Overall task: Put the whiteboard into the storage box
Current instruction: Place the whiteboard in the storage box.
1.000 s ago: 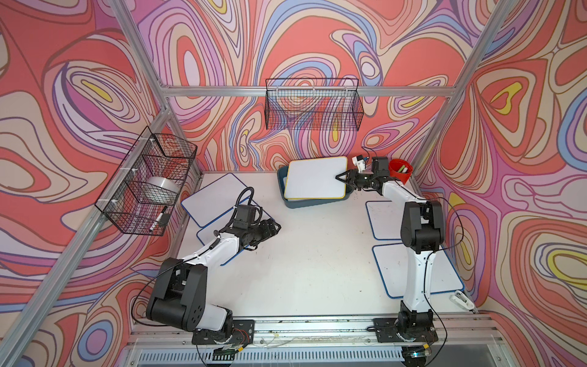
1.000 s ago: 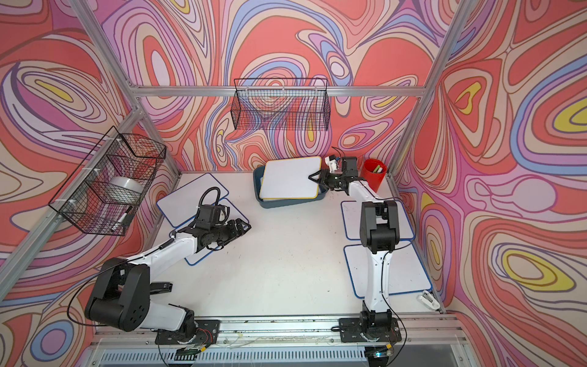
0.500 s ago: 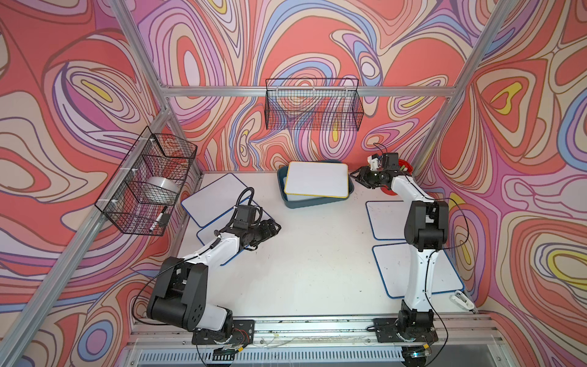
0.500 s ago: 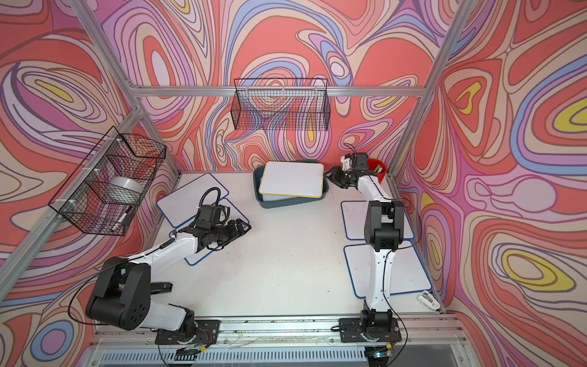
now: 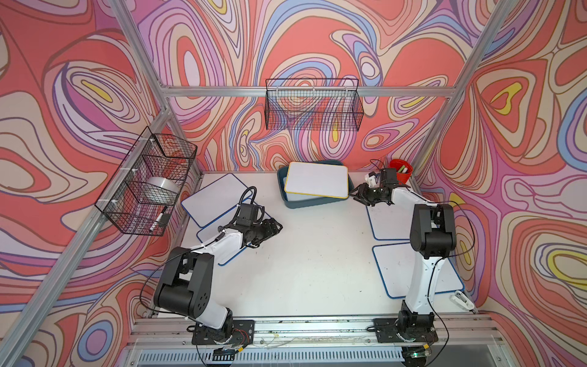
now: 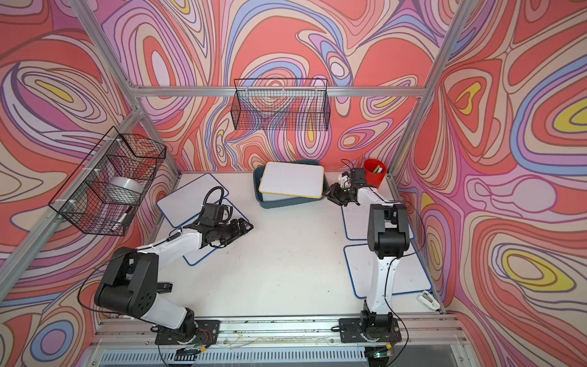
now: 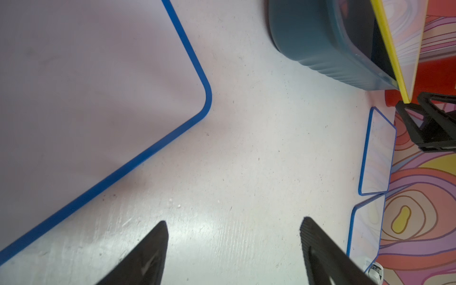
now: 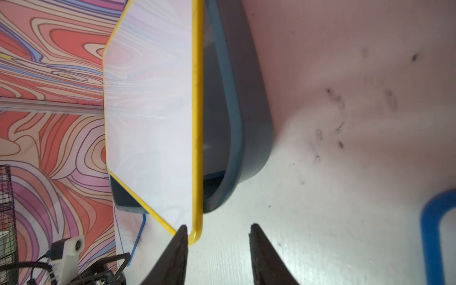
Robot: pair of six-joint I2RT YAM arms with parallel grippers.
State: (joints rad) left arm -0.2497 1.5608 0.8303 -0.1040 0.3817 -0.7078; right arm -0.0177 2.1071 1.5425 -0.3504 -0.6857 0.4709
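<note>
A yellow-edged whiteboard [image 5: 316, 179] [image 6: 292, 179] lies tilted on top of the teal storage box [image 5: 313, 203] [image 6: 286, 203] at the back of the table, its right corner jutting past the rim. My right gripper [image 5: 355, 195] [image 6: 330, 195] [image 8: 218, 225] is open at that corner. In the right wrist view the whiteboard [image 8: 153, 123] has its yellow corner just inside one finger, far from the other, above the storage box [image 8: 246, 123]. My left gripper [image 5: 278, 227] [image 6: 249, 227] [image 7: 233, 219] is open and empty over bare table.
Blue-edged boards lie flat on the left [image 5: 216, 198] [image 7: 86, 98] and on the right [image 5: 390, 222] [image 5: 400, 270]. A red cup [image 5: 401, 170] stands behind the right gripper. Wire baskets hang on the back wall [image 5: 313, 108] and left wall [image 5: 149, 187]. A small white object [image 5: 460, 298] lies front right.
The right gripper let go of the yellow-edged whiteboard, which settled lower onto the box. The gripper drew back toward the red cup, then came down to the board's right corner. Left arm moved slightly.
</note>
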